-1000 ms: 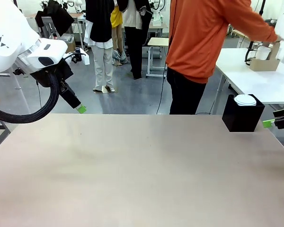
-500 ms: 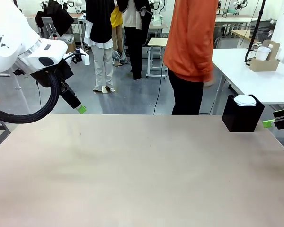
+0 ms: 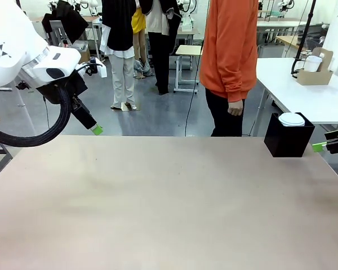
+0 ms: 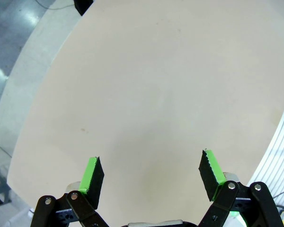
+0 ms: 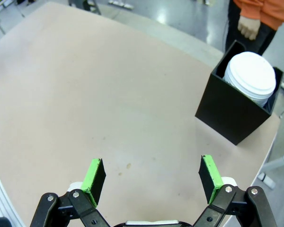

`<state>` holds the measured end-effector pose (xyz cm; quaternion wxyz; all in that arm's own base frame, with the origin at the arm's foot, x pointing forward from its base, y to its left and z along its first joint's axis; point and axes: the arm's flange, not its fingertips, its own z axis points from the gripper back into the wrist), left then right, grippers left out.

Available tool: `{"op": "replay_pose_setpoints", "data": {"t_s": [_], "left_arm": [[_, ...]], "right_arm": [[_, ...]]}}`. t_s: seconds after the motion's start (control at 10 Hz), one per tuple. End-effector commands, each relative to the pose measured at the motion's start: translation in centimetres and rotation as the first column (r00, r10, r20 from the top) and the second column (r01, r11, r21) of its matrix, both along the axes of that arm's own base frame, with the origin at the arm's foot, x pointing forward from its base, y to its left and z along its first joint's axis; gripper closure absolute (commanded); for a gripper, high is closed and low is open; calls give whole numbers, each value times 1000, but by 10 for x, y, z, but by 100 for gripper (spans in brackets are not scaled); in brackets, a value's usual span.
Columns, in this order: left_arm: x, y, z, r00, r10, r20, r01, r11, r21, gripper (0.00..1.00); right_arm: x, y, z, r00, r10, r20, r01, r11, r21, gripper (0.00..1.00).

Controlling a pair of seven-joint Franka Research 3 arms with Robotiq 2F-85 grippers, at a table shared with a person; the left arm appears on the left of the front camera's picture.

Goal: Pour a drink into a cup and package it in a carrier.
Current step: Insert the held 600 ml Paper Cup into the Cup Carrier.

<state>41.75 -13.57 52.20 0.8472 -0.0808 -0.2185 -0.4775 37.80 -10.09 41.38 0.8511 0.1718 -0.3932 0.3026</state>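
Standing wide with nothing held, left gripper [image 4: 151, 177] and right gripper [image 5: 152, 179] hover over the table [image 3: 169, 202]. White lids [image 5: 251, 76] sit in a black box [image 5: 229, 116] at two o'clock; the carrier [image 3: 315, 73] stands on the far white table [image 3: 304, 104].

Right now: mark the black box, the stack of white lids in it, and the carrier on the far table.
black box [image 5: 229, 116]: right wrist view, its near side wall.
white lids [image 5: 252, 74]: right wrist view, top of the stack.
carrier [image 3: 314, 76]: front view, its brown front wall.
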Motion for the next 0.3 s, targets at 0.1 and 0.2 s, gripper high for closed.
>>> {"op": "replay_pose_setpoints", "data": {"t_s": [0.1, 0.2], "left_arm": [[-1, 0, 2, 1000, 12, -8, -12, 1000, 13, 0], [-1, 0, 2, 1000, 12, -8, -12, 1000, 13, 0]], "right_arm": [[-1, -2, 1, 1000, 6, 16, -6, 1000, -14, 0], [-1, -2, 1, 1000, 6, 16, -6, 1000, -14, 0]]}}
